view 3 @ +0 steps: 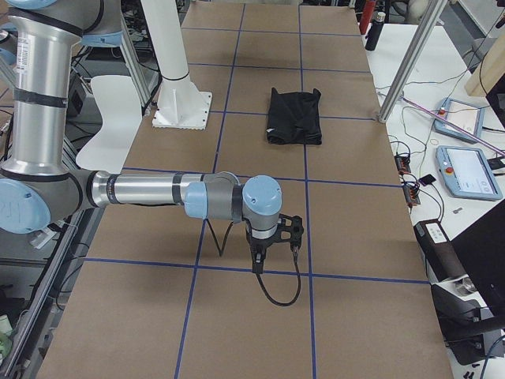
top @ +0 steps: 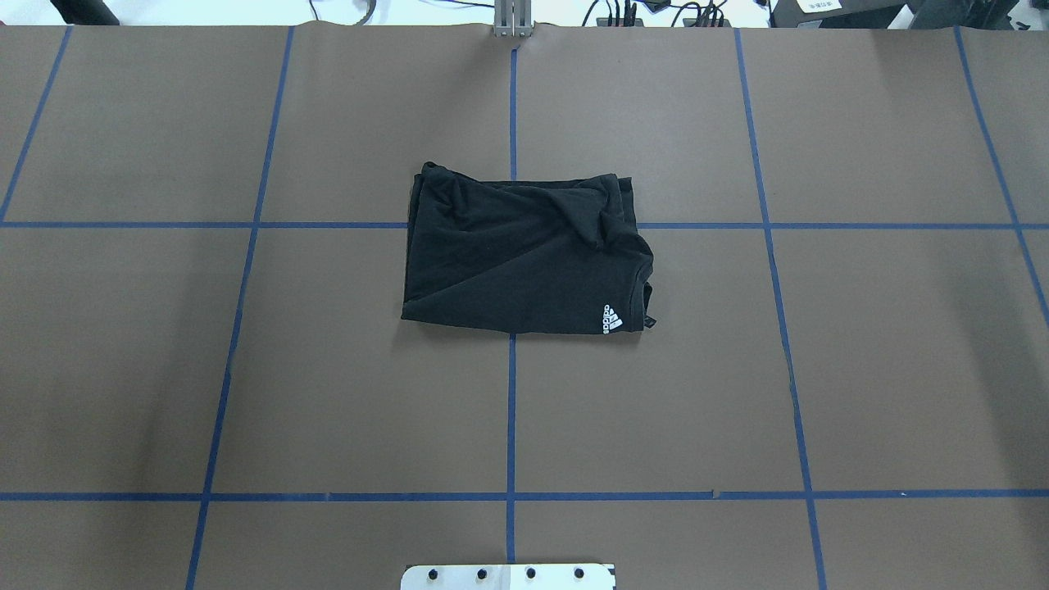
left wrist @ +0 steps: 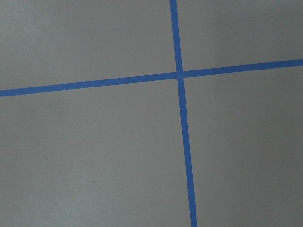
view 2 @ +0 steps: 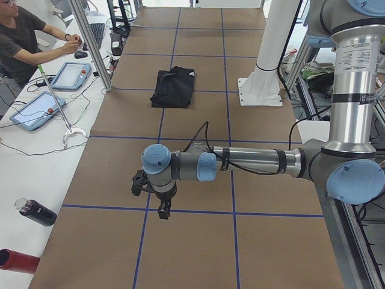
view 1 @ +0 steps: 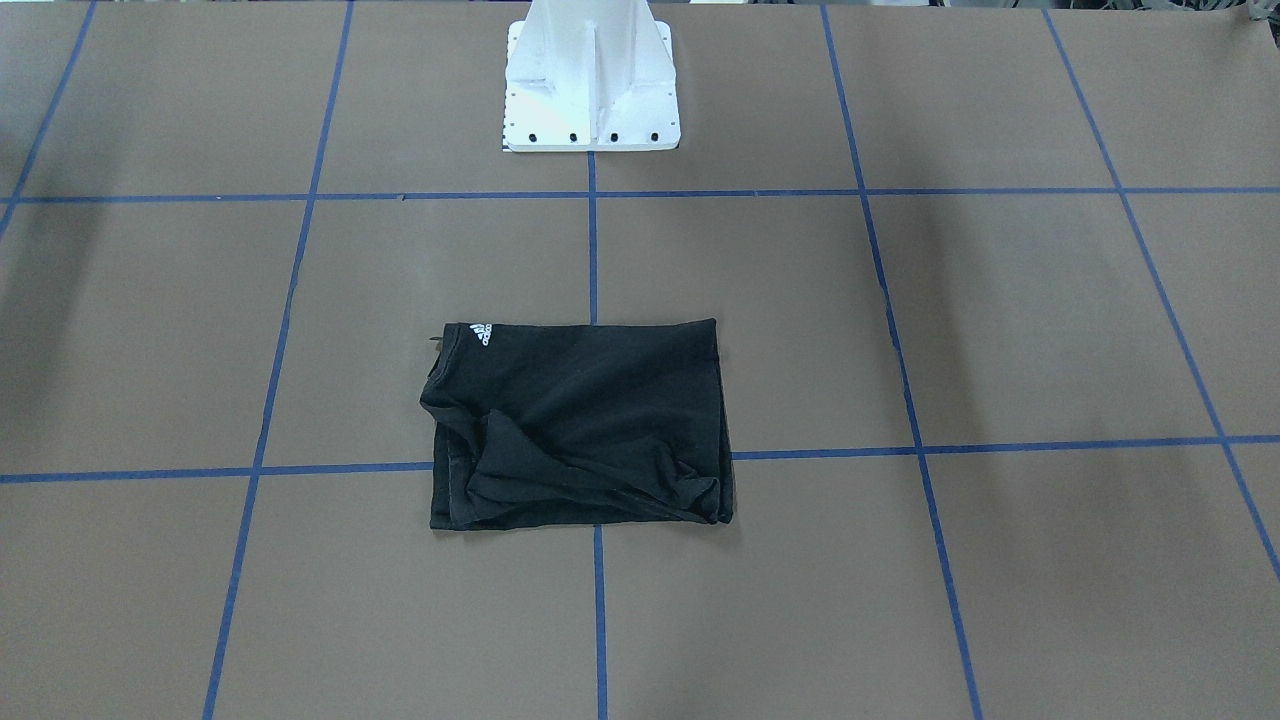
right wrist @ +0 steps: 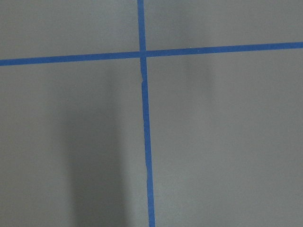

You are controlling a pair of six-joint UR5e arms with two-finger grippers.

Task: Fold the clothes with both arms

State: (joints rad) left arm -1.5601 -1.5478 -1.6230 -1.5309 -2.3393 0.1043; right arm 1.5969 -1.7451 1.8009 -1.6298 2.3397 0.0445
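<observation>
The clothes are one black T-shirt point(view 1: 580, 425) folded into a rough rectangle at the table's middle, a small white logo showing at one corner point(top: 613, 319). It also shows in the side views point(view 2: 173, 87) point(view 3: 294, 116). Both arms are held far from it, out over the table's ends. The left gripper point(view 2: 162, 209) points down above a tape crossing. The right gripper point(view 3: 258, 264) hangs the same way at the other end. They show only in the side views, so I cannot tell whether they are open or shut. The wrist views show only brown table and blue tape.
The white pedestal base point(view 1: 592, 80) stands at the robot's edge of the table. A person point(view 2: 24, 36) sits at a side desk with tablets point(view 2: 66, 75). Bottles point(view 2: 36, 212) lie near that desk's end. A metal post point(view 3: 410, 63) rises by the far edge.
</observation>
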